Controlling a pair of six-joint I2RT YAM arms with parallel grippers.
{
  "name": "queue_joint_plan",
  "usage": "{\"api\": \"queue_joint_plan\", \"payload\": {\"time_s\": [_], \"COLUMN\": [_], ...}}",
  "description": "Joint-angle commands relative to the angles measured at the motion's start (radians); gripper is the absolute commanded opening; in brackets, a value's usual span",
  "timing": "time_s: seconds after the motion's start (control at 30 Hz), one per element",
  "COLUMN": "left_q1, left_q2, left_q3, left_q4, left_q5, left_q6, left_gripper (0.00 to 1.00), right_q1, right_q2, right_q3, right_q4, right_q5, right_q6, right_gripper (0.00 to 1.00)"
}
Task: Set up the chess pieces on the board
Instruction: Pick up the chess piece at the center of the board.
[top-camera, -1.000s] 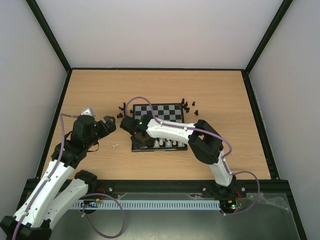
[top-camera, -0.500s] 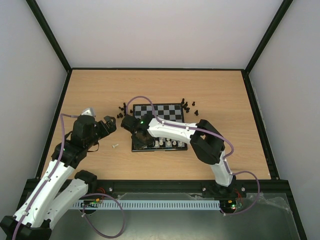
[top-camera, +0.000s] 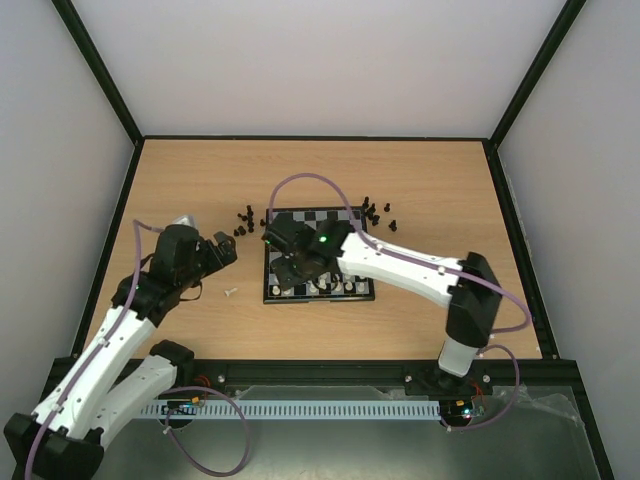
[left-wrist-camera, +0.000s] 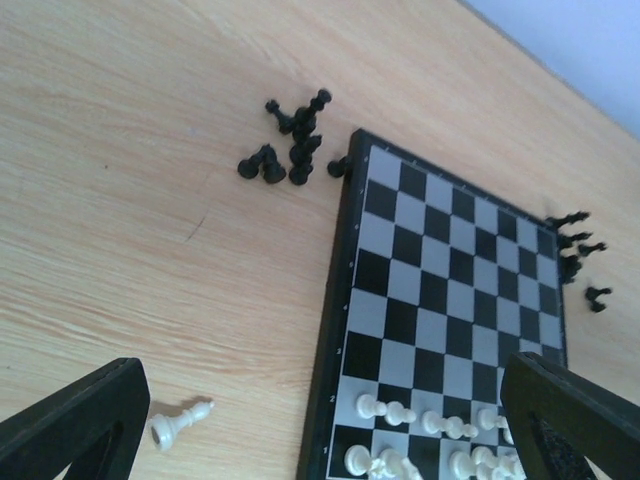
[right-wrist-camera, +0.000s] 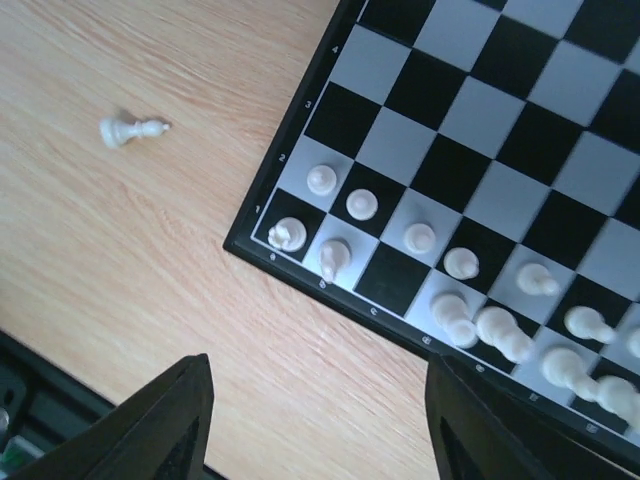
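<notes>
Two grippers, both spread wide and empty | left gripper (left-wrist-camera: 325, 365) hovers over the table (top-camera: 420, 180) left of the board (left-wrist-camera: 420, 250) | right gripper (right-wrist-camera: 318, 365) hangs above the board's near-left corner | white pieces (right-wrist-camera: 461, 263) stand on its near rows | black pieces (left-wrist-camera: 303, 147) are heaped off both far corners | one white bishop (left-wrist-camera: 180, 425) lies on the table left of the board

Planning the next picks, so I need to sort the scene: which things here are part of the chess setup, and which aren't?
Job:
board
white pieces on its near rows
lone white piece lying on the table left of it
black pieces heaped off both far corners

Not the job:
purple cables
slotted cable duct at the near edge
</notes>
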Motion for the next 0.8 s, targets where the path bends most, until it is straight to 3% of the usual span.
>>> {"api": "queue_joint_plan", "payload": {"time_s": [0.0, 0.17, 0.4, 0.57, 0.77], "left_q1": [0.005, 0.005, 0.005, 0.005, -0.008], "left_q2": [0.081, 0.179, 0.312, 0.376, 0.399], "left_q3": [0.046, 0.074, 0.109, 0.003, -0.060], "left_q4": [-0.061, -0.151, -0.252, -0.194, -0.097], "left_q5": [0.045, 0.083, 0.104, 0.145, 0.158], "left_q6": [0.035, 0.079, 0.105, 0.064, 0.003], "left_gripper": [0.99, 0.99, 0.99, 0.99, 0.91], "right_q1": [-0.021, -0.089, -0.128, -0.132, -0.133], "right_q2": [-0.150, -0.330, -0.458, -0.512, -0.549], "right_q3": [-0.097, -0.247, -0.394, -0.455, -0.489], "right_q4": [0.000, 0.072, 0.133, 0.161, 0.171], "right_q5": [0.007, -0.064, -0.147, -0.184, -0.210], "right_q6": [-0.012, -0.039, -0.075, -0.090, -0.103], "right_gripper": [0.62, 0.74, 0.75, 0.74, 0.74]}}
